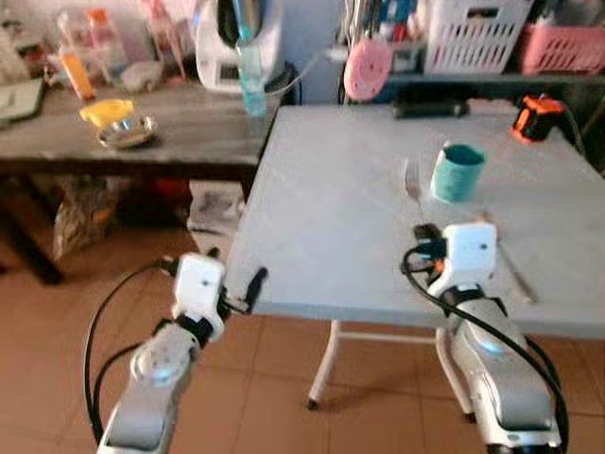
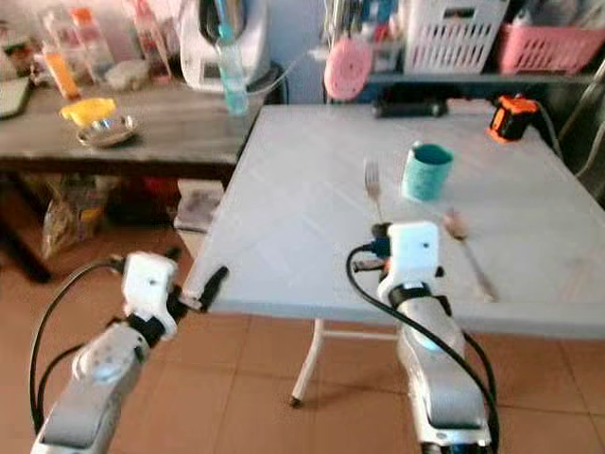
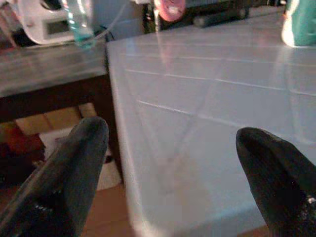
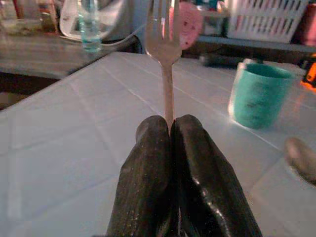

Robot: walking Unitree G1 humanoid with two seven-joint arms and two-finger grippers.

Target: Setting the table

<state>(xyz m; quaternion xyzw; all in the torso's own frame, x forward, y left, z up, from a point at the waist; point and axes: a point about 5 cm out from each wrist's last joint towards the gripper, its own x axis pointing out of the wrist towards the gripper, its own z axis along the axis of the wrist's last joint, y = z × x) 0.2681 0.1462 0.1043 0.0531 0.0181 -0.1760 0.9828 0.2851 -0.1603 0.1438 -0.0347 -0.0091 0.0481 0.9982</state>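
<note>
A metal fork (image 4: 165, 54) sticks out from between the fingers of my right gripper (image 4: 171, 129), which is shut on its handle just above the white table (image 1: 331, 199). From the head views the fork (image 1: 411, 180) points away from me, left of a teal cup (image 1: 458, 171). A spoon (image 2: 470, 246) lies on the table right of the cup's near side. My left gripper (image 3: 173, 148) stands open at the table's near left corner, with nothing between its fingers (image 3: 74, 168).
A wooden side table (image 1: 189, 128) to the left carries a steel bowl (image 1: 125, 132), a yellow item, bottles and a white appliance. An orange and black device (image 1: 537, 118) sits at the table's far right. Baskets line a shelf behind. Tiled floor lies below.
</note>
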